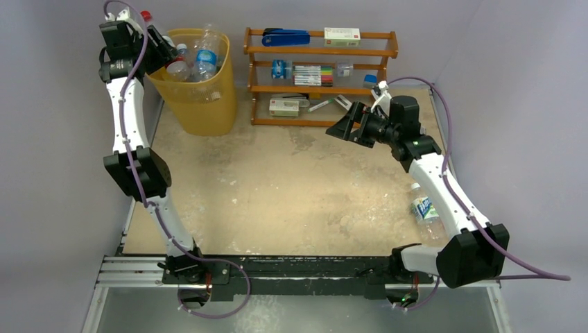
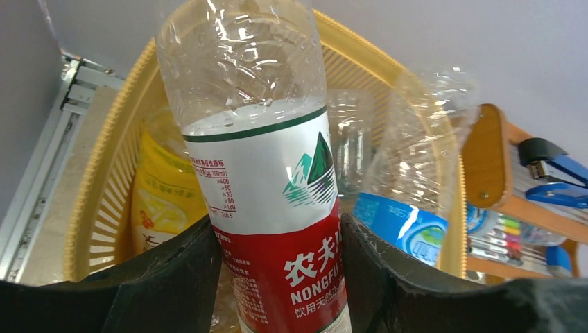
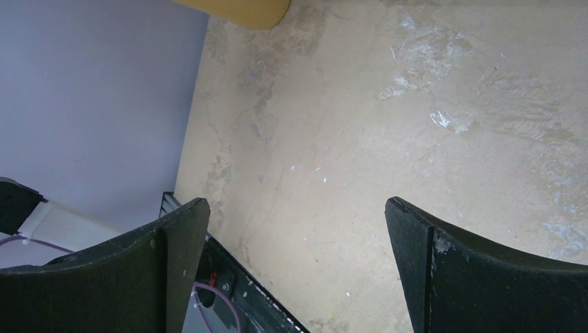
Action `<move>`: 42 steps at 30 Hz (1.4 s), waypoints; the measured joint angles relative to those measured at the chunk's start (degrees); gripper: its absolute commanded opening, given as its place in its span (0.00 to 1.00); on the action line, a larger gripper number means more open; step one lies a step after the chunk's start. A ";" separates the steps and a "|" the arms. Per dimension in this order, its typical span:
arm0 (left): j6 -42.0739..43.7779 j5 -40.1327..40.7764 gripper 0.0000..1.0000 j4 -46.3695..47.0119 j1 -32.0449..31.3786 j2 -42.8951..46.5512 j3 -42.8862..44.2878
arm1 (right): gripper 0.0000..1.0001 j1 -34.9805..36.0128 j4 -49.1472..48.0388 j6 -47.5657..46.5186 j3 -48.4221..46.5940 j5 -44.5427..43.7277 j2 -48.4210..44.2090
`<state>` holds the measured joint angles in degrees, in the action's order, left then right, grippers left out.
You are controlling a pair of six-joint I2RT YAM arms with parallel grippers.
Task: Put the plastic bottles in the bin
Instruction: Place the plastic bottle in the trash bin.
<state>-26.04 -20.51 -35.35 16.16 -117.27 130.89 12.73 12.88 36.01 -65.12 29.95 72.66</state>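
My left gripper (image 1: 161, 47) is shut on a clear bottle with a red and white label (image 2: 267, 173) and holds it over the yellow-orange bin (image 1: 208, 104). Both fingers (image 2: 177, 277) press on the red part of the label. The bottle's red cap (image 1: 145, 15) sticks up beside the bin's left rim. The bin (image 2: 111, 201) holds several bottles, among them a clear one with a blue label (image 1: 205, 54) and a yellow one (image 2: 163, 201). One more clear bottle with a blue label (image 1: 426, 214) lies on the table by my right arm. My right gripper (image 1: 342, 127) is open and empty above the table.
A brown wooden three-tier rack (image 1: 319, 73) stands at the back, right of the bin, with a blue stapler (image 1: 286, 37), white boxes and pens. Grey walls close in the left, back and right sides. A metal rail (image 1: 139, 267) runs along the near edge.
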 measured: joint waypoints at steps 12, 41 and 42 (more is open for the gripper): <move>2.38 1.07 0.79 -2.86 0.20 -2.99 3.58 | 1.00 0.00 -0.26 -0.02 0.02 1.14 1.27; -9.33 -4.90 0.82 3.93 3.48 12.61 -3.69 | 1.00 -0.11 4.57 0.02 -2.12 -6.32 1.27; -9.33 -5.18 0.82 4.37 2.27 13.73 -4.50 | 1.00 -0.28 5.42 0.02 -2.32 -7.80 1.27</move>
<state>-35.38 -25.69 -30.98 18.44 -103.55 126.39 12.45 18.31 36.03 -67.44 22.15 73.93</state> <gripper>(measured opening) 0.817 0.998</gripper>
